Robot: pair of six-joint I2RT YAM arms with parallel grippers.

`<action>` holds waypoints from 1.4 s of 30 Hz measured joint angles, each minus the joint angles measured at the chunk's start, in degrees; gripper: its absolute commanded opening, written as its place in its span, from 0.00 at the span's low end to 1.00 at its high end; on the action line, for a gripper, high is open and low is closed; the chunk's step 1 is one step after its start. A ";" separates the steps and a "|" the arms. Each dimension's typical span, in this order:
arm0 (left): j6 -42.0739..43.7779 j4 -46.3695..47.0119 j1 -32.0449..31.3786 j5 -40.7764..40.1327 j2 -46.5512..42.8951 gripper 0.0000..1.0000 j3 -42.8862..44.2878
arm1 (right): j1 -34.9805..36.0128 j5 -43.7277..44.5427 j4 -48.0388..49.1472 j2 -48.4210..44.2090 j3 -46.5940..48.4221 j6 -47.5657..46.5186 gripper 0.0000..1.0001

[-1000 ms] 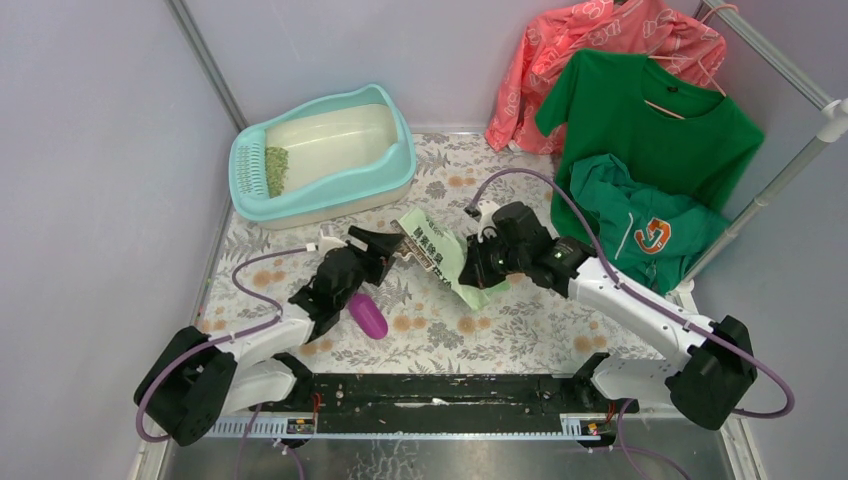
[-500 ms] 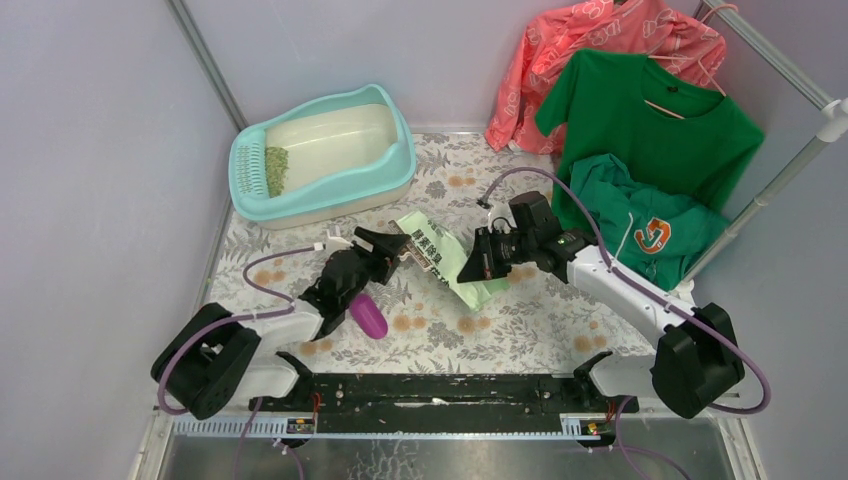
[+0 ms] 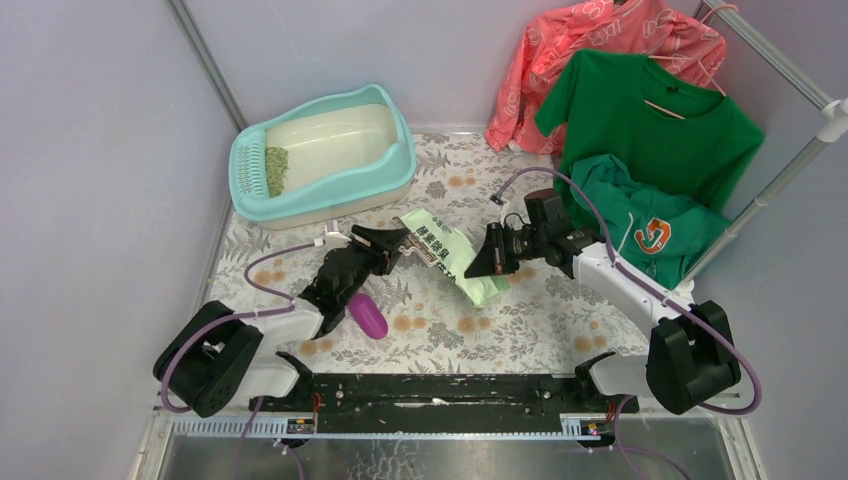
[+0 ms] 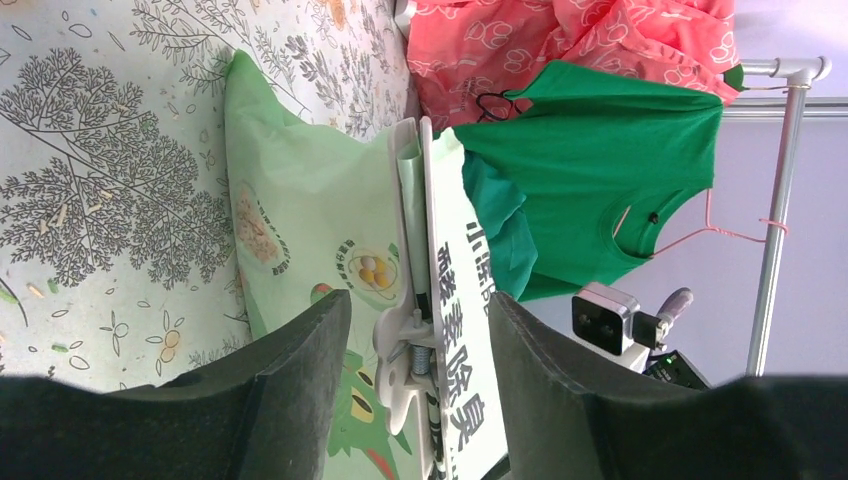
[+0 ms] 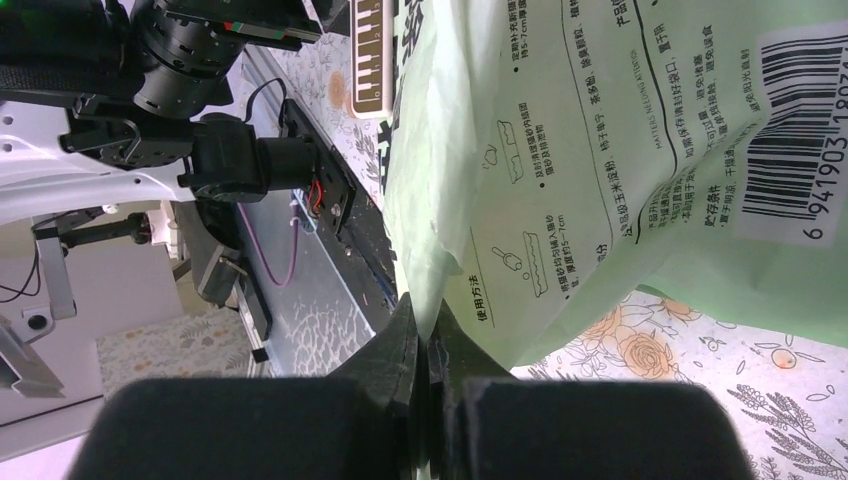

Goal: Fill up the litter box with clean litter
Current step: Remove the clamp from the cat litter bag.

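The turquoise litter box (image 3: 400, 160) stands at the back left, with a small patch of clean litter (image 3: 276, 170) beside its grate. Mid-table, a light green printed bag (image 3: 452, 255) lies stretched between both arms. My left gripper (image 3: 397, 246) (image 4: 420, 325) is open. Its fingers straddle the white clip (image 4: 400, 350) on the bag's (image 4: 300, 220) folded top, with a gap on each side. My right gripper (image 3: 481, 266) (image 5: 426, 325) is shut on the bag's (image 5: 600, 150) lower edge, holding that end up off the mat.
A purple oval object (image 3: 367, 316) lies on the flowered mat beside my left arm. Pink and green clothes (image 3: 650, 130) hang from a rack (image 3: 790, 165) at the right and back. Grey walls close in the left and rear.
My right gripper has held the bag's lower end nearly in place. The left jaws have narrowed around the clip.
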 measured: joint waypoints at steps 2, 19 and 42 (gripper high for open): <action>-0.24 0.24 0.00 0.13 0.07 0.53 0.00 | -0.22 -0.35 0.13 0.00 0.00 0.00 0.00; 1.49 -4.63 0.00 3.02 -3.85 0.00 1.60 | -1.55 -1.27 0.70 0.42 -0.72 0.02 0.00; 20.24 -61.37 6.10 -6.51 -4.31 0.21 25.75 | -1.70 23.21 -13.60 -9.31 7.26 -8.63 0.00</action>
